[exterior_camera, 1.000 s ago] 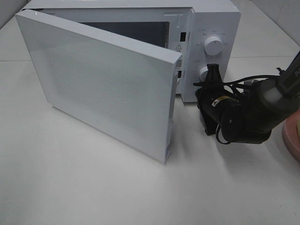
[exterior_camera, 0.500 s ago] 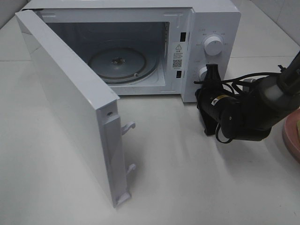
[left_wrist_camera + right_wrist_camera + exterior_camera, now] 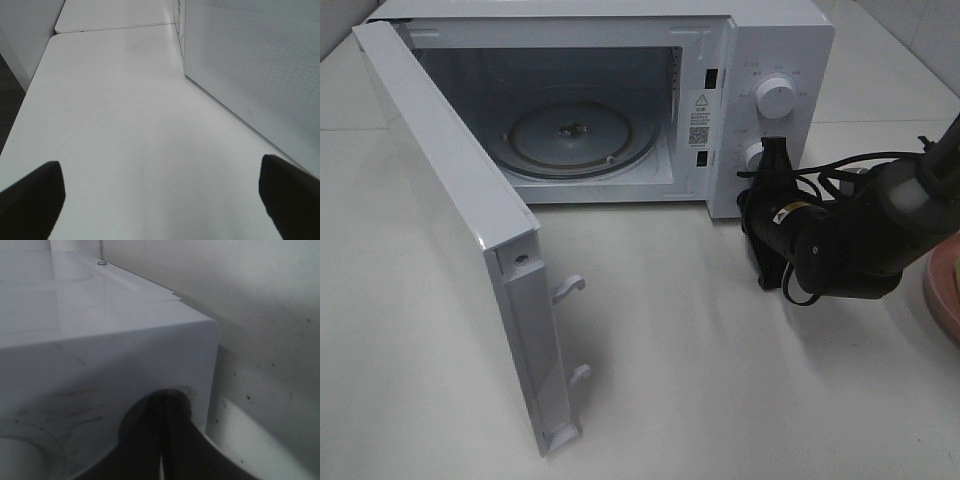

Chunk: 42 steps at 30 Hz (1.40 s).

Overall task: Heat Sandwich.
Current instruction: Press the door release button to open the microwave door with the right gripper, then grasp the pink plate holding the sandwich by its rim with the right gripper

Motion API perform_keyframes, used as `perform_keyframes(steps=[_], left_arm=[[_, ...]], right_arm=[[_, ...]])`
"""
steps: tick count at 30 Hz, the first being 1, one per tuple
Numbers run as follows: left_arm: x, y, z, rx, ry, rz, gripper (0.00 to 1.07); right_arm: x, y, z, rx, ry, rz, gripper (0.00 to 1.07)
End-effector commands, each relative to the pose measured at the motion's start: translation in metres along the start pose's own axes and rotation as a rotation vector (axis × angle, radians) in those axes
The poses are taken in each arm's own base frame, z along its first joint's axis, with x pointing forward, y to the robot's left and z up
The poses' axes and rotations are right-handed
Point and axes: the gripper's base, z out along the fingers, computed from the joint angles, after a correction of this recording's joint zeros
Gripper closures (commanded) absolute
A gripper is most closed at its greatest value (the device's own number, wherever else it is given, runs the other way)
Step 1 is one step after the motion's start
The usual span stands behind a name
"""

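Left wrist view: shows the left gripper [image 3: 160,200] spread wide over the worktop [image 3: 110,125], near the door [image 3: 250,65]. Exterior high: finds that door standing wide open, the turntable [image 3: 570,135] inside the microwave [image 3: 770,40], then the right gripper [image 3: 775,155] pinched narrow, tips at the lower knob [image 3: 753,156]. Catches a pink plate [image 3: 942,285] at the right edge. Cannot place the sandwich: outside every view.

Matte black right arm [image 3: 850,250] with looping cables [image 3: 835,175] (yellow-white sticker [image 3: 788,211]), black claw [image 3: 775,152].
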Motion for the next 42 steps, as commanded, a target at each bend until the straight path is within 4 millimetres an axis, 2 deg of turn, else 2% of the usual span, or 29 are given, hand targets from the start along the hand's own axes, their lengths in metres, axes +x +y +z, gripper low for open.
perform_keyframes(steps=[1, 10, 19, 25, 28, 31, 38, 42], left_arm=[[0.001, 0.0, -0.003, -0.005, -0.03, -0.001, 0.03], [0.001, 0.0, -0.003, -0.005, -0.03, -0.001, 0.03], [0.001, 0.0, -0.003, -0.005, -0.03, -0.001, 0.03], [0.001, 0.0, -0.003, -0.005, -0.03, -0.001, 0.03], [0.001, 0.0, -0.003, -0.005, -0.03, -0.001, 0.03], [0.001, 0.0, -0.003, -0.005, -0.03, -0.001, 0.03], [0.001, 0.0, -0.003, -0.005, -0.03, -0.001, 0.03], [0.001, 0.0, -0.003, -0.005, -0.03, -0.001, 0.03]], right_arm=[[-0.004, 0.024, -0.001, -0.152, 0.002, -0.035, 1.06], [-0.008, 0.013, -0.022, -0.107, 0.038, -0.075, 1.06], [-0.015, -0.006, -0.06, -0.011, 0.096, -0.098, 1.06], [-0.019, -0.012, -0.081, 0.016, 0.127, -0.129, 1.05], [-0.02, -0.014, -0.097, 0.08, 0.159, -0.154, 1.04], [-0.021, -0.016, -0.105, 0.129, 0.164, -0.157, 1.04], [-0.024, -0.007, -0.129, 0.266, 0.193, -0.19, 1.01], [-0.025, 0.003, -0.144, 0.29, 0.226, -0.294, 1.0]])
